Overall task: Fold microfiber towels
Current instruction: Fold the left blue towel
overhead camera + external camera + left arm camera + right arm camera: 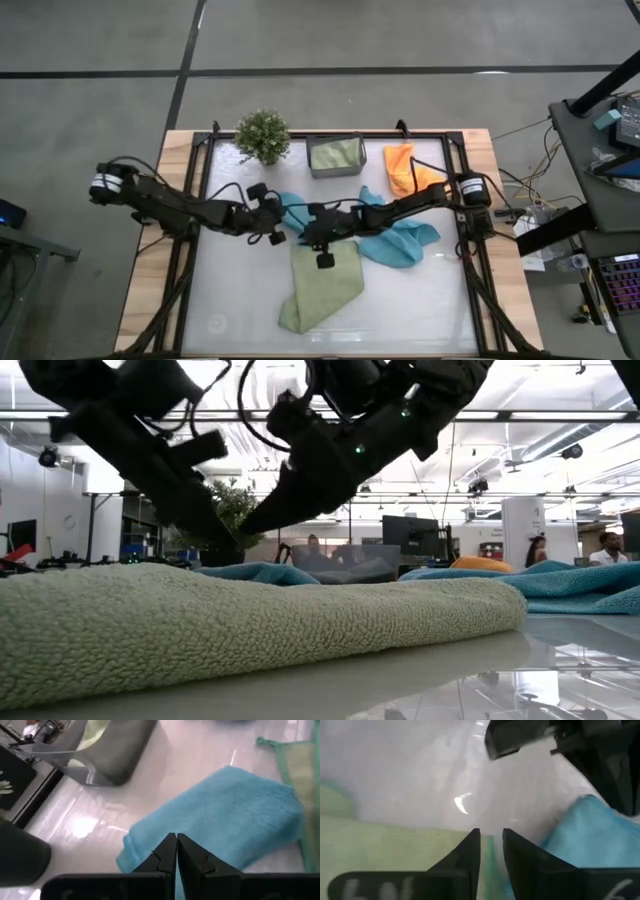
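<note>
1. The right tool (491, 851), fingers slightly parted, grasps nothing above the light green fluffy microfiber towel (322, 287) mid-desk.
2. The left tool (176, 851) is clenched, empty, over the folded teal-blue towel (225, 815).
3. Risk: the released green fold springing open, or the tools colliding.

Around the small grey rectangular bin (336, 156), the table's far side is crowded: a green potted plant (262, 136) just left, an orange microfiber towel (408, 168) right. Nearer than the bin, both dark arms meet mid-table over teal towels (400, 243); bare white tabletop (420, 305) lies beyond them.
</note>
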Robot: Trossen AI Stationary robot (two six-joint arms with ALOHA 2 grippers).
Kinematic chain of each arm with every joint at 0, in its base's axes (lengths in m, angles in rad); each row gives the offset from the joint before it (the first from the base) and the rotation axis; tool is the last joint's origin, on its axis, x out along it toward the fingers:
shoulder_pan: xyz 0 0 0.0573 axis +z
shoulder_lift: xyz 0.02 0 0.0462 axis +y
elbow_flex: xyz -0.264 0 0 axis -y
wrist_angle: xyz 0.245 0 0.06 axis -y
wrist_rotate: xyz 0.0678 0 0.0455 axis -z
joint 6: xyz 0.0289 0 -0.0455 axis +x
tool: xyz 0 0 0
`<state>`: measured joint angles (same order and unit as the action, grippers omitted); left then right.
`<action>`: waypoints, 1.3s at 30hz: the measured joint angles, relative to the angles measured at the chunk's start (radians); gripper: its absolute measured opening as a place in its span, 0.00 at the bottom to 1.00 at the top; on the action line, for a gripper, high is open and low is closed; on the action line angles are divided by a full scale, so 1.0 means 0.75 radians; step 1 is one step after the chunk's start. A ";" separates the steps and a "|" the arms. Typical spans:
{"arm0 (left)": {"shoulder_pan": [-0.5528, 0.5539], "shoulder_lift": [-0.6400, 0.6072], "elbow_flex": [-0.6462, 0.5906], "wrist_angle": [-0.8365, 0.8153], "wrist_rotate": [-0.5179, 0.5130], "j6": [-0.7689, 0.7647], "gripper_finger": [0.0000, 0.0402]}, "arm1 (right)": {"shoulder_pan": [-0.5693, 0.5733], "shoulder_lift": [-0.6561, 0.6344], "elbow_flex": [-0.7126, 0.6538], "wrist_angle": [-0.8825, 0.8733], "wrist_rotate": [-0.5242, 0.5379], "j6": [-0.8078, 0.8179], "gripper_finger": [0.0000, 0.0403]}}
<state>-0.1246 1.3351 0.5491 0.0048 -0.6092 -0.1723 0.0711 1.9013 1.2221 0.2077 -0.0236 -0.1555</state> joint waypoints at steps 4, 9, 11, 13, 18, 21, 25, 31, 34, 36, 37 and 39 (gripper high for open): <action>0.028 0.110 -0.001 0.094 0.008 0.061 0.00 | 0.007 0.058 0.044 -0.044 0.079 0.002 0.20; 0.037 0.217 0.001 0.100 0.014 0.040 0.00 | 0.008 0.169 0.144 -0.179 0.237 0.040 0.20; 0.039 0.244 0.000 0.113 0.016 0.029 0.00 | 0.008 0.202 0.189 -0.281 0.354 0.041 0.20; 0.043 0.264 0.001 0.115 0.018 0.028 0.00 | 0.005 0.224 0.224 -0.336 0.403 0.032 0.20; 0.070 0.313 0.002 0.124 0.061 0.028 0.00 | 0.007 0.247 0.244 -0.343 0.420 0.032 0.20; 0.077 0.325 0.003 0.129 0.069 0.027 0.00 | 0.007 0.247 0.244 -0.350 0.420 0.031 0.17; 0.080 0.316 0.003 0.121 0.076 0.029 0.00 | 0.007 0.245 0.245 -0.369 0.419 0.009 0.07; 0.090 0.312 0.003 0.115 0.084 0.029 0.00 | 0.008 0.245 0.285 -0.437 0.416 -0.017 0.02; 0.098 0.311 0.003 0.114 0.088 0.027 0.00 | 0.012 0.242 0.310 -0.472 0.417 -0.037 0.02; 0.098 0.311 0.003 0.113 0.088 0.028 0.00 | 0.014 0.235 0.322 -0.494 0.417 -0.058 0.02; 0.099 0.311 0.003 0.111 0.088 0.028 0.00 | 0.015 0.229 0.326 -0.504 0.418 -0.066 0.02; 0.099 0.311 0.003 0.103 0.087 0.027 0.00 | 0.015 0.217 0.327 -0.531 0.418 -0.080 0.02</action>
<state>-0.0505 1.5681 0.5514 0.0818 -0.5436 -0.1516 0.0826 2.0641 1.4673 -0.1905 0.2898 -0.2157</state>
